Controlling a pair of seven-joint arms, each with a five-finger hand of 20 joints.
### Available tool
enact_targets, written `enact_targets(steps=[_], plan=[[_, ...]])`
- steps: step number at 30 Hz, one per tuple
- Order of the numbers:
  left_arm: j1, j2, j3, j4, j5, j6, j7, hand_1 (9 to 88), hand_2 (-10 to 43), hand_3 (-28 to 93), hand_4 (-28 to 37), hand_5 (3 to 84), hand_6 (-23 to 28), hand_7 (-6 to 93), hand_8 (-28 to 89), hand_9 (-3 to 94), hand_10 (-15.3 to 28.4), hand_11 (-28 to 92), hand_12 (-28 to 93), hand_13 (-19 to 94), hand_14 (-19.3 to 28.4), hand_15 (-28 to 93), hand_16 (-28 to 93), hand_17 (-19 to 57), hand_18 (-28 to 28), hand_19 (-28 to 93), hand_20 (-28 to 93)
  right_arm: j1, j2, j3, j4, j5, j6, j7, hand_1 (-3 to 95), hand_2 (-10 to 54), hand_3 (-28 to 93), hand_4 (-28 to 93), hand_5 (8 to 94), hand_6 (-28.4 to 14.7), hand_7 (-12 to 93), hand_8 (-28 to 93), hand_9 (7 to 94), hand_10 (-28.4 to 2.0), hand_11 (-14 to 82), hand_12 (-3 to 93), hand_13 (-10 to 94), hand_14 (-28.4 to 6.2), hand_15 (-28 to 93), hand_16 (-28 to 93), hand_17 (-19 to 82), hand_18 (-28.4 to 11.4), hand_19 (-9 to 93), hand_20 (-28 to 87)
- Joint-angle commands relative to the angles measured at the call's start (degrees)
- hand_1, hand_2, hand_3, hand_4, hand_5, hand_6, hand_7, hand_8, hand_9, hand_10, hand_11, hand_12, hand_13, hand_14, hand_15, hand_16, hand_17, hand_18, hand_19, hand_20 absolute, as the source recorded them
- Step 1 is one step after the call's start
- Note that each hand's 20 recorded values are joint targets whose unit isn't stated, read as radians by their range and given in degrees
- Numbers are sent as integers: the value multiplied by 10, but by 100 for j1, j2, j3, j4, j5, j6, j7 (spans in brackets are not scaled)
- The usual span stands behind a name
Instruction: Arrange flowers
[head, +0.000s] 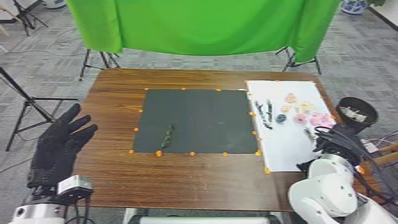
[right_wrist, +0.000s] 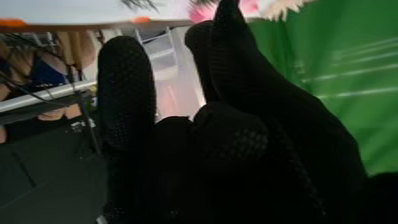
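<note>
Right hand (head: 336, 142) was partly open, empty, pink flowers (head: 318, 119) just beyond it. Left hand (head: 59, 143) was open, empty; a green stem (head: 168, 136) lay to its right.

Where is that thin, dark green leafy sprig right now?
In the head view, the sprig lies on the left part of the dark grey square mat, just beyond an orange marker at the near edge.
</note>
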Motion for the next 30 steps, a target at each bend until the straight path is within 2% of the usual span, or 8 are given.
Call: enact_targets(steps=[1,3,6,8,13,22,25,30], plan=[[72,41,-3,-7,-3,15,32,283,76,632,-239,346,76,113,-84,298,167,262,114,181,225,537,-101,-111,185,399,138,-206,-24,464,-521,582,203,-253,565,-49,641,-219,765,-114,144,130,921,-95,597,189,937,-29,788,114,626,-104,846,-281],[70,71,16,-1,-18,0,51,284,76,631,-239,347,76,113,-85,298,167,262,114,181,226,537,-101,-111,185,399,138,-437,-152,848,-828,1165,233,-475,487,-40,663,-205,670,-107,153,-54,819,-156,442,163,885,-72,606,131,639,-132,764,-282],[88,3,-11,-13,49,9,-20,284,77,630,-238,348,77,113,-85,298,167,262,114,181,225,537,-101,-111,185,400,138,-667,-225,1090,-1124,1358,29,-719,455,-40,660,-195,657,-88,173,-89,734,-199,265,136,782,-136,484,102,638,-162,720,-283],[91,10,-16,-11,22,-15,-15,284,77,630,-238,349,79,114,-84,299,168,262,114,182,226,537,-101,-111,185,400,138,-674,-297,1238,-1253,1735,43,-775,447,-46,669,-198,626,-81,179,-96,665,-217,194,122,687,-180,426,65,644,-160,723,-283],[27,-48,52,-27,111,-29,-141,284,77,629,-237,351,80,114,-85,302,169,264,113,182,226,538,-101,-111,186,401,137,-217,-380,844,-893,1259,-115,-269,446,-53,679,-205,578,-110,167,-103,582,-248,139,109,613,-203,384,33,653,-158,716,-283],[10,-69,77,-47,129,-16,-183,285,77,629,-236,353,81,113,-84,304,170,267,113,184,227,540,-102,-111,186,403,137,233,-490,512,-270,784,-574,267,493,-52,654,-194,625,-220,74,-81,605,-284,54,48,918,-73,447,76,776,-34,901,-283],[-47,-160,67,-37,238,-86,-345,285,77,629,-236,354,82,113,-84,304,171,267,113,183,228,542,-102,-111,186,403,137,260,-522,510,-156,808,-783,366,509,-55,645,-191,617,-241,73,-88,575,-284,55,14,931,-64,450,86,784,-23,921,-283],[-80,-88,100,-27,173,-68,-230,286,77,629,-236,355,83,113,-84,304,171,267,113,184,228,543,-103,-111,186,404,136,473,-610,387,89,1144,-1069,411,530,-53,625,-185,624,-219,72,-92,587,-235,188,25,931,-61,462,96,787,-22,930,-283]])
